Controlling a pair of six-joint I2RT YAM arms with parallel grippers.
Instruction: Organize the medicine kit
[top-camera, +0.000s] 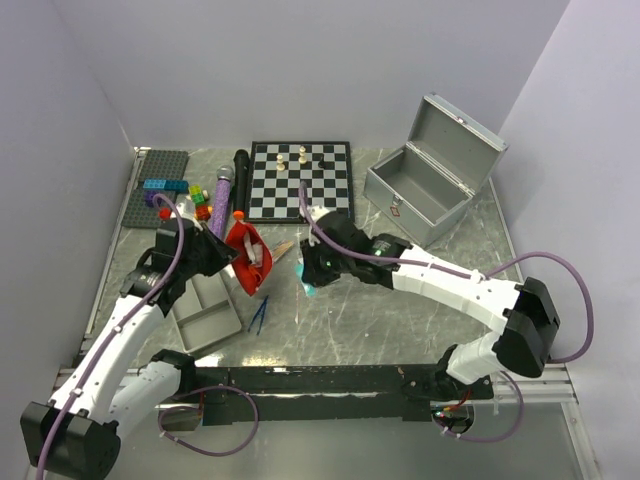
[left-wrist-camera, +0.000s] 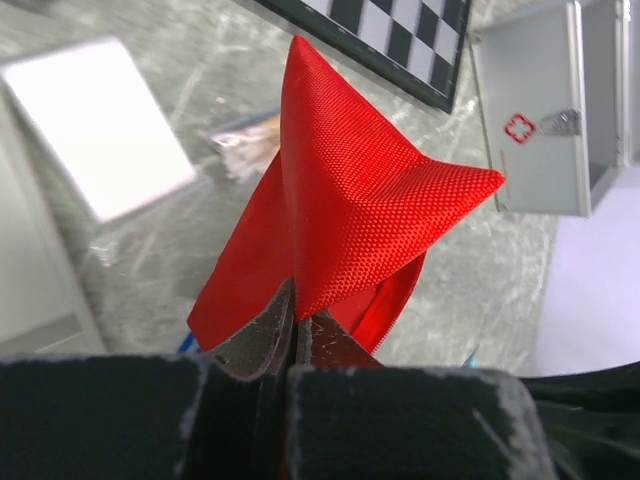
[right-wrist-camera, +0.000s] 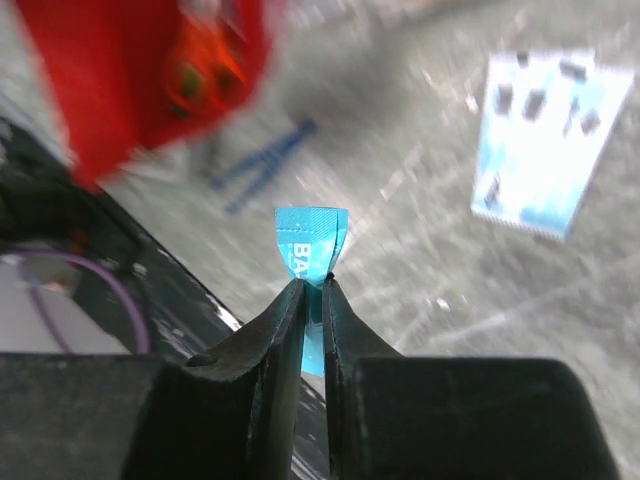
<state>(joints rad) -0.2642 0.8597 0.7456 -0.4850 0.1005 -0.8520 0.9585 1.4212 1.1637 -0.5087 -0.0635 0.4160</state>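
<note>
Grey marbled tabletop (top-camera: 400, 310), lilac walls (top-camera: 300, 70) around; medicine kit (top-camera: 420, 195) open back-right.

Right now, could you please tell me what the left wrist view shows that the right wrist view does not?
Only the left wrist view: the medicine kit with its red emblem and latch, and a chessboard corner. Only the right wrist view: the right gripper shut on a teal packet, blue tweezers, a pale blue sheet. Both: the marbled table and the red pouch, pinched by the left gripper in the first, blurred in the second.
</note>
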